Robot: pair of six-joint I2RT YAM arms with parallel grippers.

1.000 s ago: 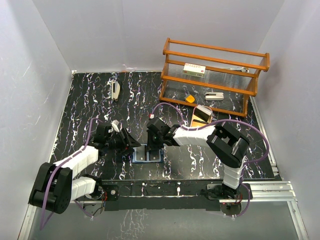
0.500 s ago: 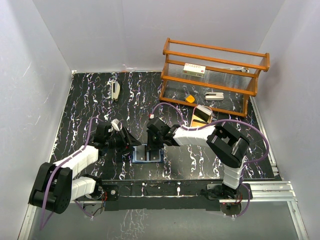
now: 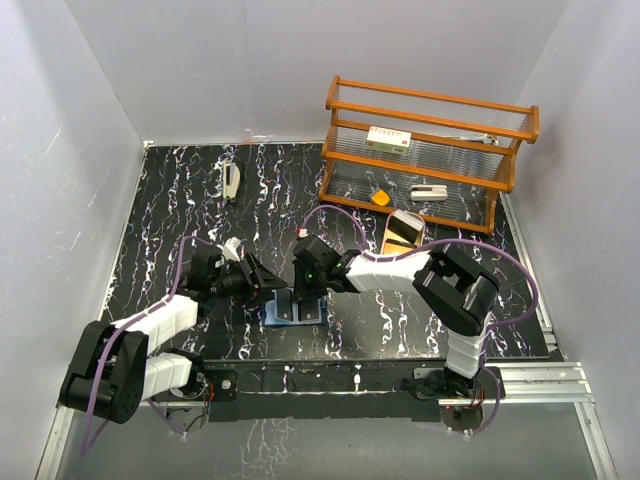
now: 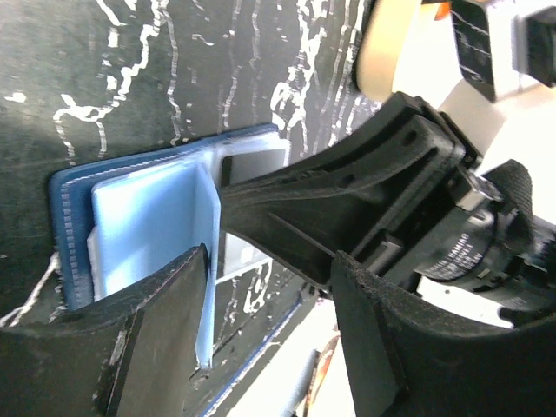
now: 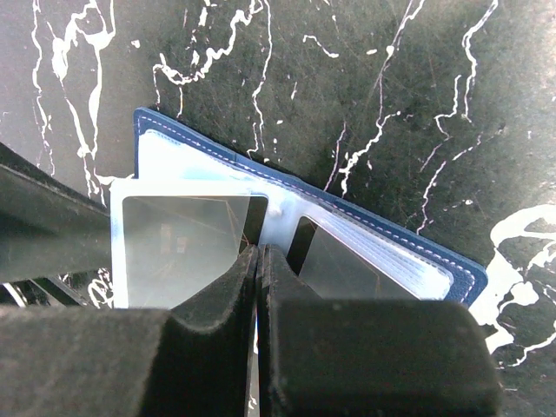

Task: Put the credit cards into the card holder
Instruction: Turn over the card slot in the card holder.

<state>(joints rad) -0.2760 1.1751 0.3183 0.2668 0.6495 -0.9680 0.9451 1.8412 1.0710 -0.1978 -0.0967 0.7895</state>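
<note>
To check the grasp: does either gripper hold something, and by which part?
Right gripper is shut at the card holder's centre fold; whether it pinches anything cannot be told. Left gripper is open, holding nothing.

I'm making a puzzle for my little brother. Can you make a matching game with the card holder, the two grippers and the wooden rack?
Things:
1 card holder
2 left gripper
3 right gripper
4 wooden rack

States or places:
A fingers shut
B at the back right
C lying open
D fingers apart

Pairs: 1-C, 2-D, 3-A, 4-B
</note>
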